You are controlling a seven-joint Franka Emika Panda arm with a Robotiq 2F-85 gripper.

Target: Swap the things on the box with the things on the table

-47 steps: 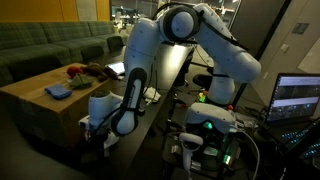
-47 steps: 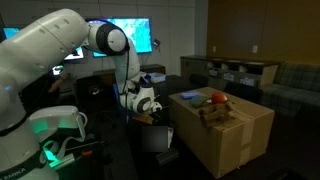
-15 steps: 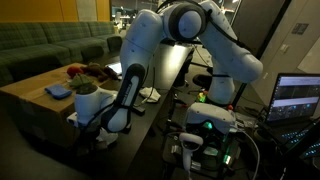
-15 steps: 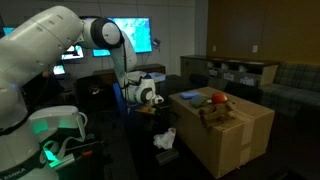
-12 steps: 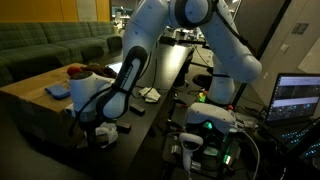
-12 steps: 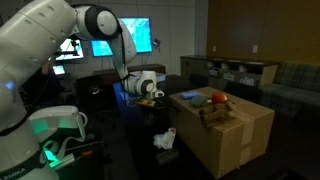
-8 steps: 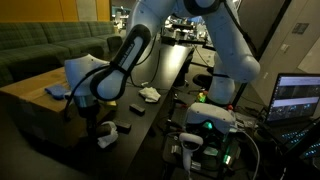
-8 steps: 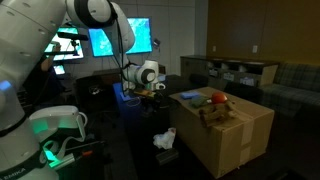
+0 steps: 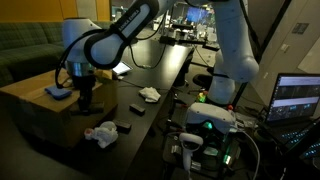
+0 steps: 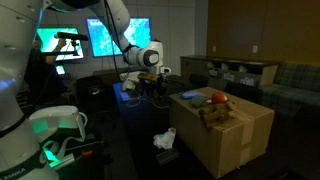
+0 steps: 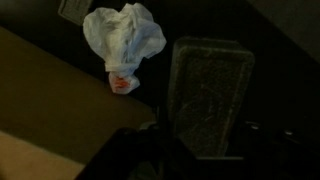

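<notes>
The claw (image 9: 86, 98) hangs at the edge of the desk (image 9: 165, 80), right by the side of the box (image 9: 30, 108). Its jaws stand about half open. Below it a crumpled white rag (image 9: 100, 132) lies on the black desk, close to the box; the wrist view shows a reddish spot on it. A blue cloth (image 9: 57, 92) sits on the box top near the claw, and further along there's a red thing (image 10: 215, 98).
</notes>
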